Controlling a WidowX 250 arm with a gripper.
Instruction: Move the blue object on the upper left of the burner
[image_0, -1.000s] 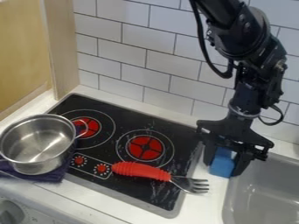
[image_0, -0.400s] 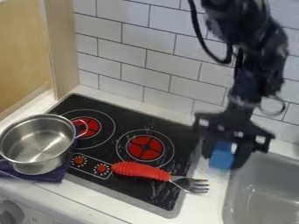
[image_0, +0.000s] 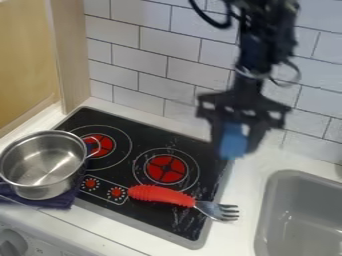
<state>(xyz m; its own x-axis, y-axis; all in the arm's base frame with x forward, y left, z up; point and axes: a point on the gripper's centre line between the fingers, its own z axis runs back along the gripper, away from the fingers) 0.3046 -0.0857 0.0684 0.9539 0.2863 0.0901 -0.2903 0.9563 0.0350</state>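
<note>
Blue object (image_0: 233, 141) is clamped between the two sides of the claw (image_0: 235, 145), held up off the worktop (image_0: 235, 215), and blurred. Taking the middle of the black stove (image_0: 143, 122) as the centre of a clock, with twelve at the tiled wall (image_0: 165, 62), it shows at about two o'clock, by the stove's edge in the view; how high it hangs I cannot tell.

A second ago, claw and blue object were low at three to four o'clock, in the strip between stove and sink (image_0: 297, 220). They rose a little at first, then moved further towards eleven o'clock, to where they are now. The arm (image_0: 257, 50) has shifted the same way, and more of the sink's far rim is in sight.

The rest sits as it did. A fork (image_0: 217, 211) with a red ribbed handle (image_0: 160, 195) lies across the near part of the stove, handle at six o'clock, tines at five, reaching past the stove's edge. The steel pot (image_0: 43, 162) stands at nine o'clock on a dark cloth (image_0: 63, 201), one handle reaching towards the ten o'clock burner (image_0: 99, 145). The other burner (image_0: 165, 169) is near the centre, and two red knob marks (image_0: 117, 192) are at about seven to eight.
</note>
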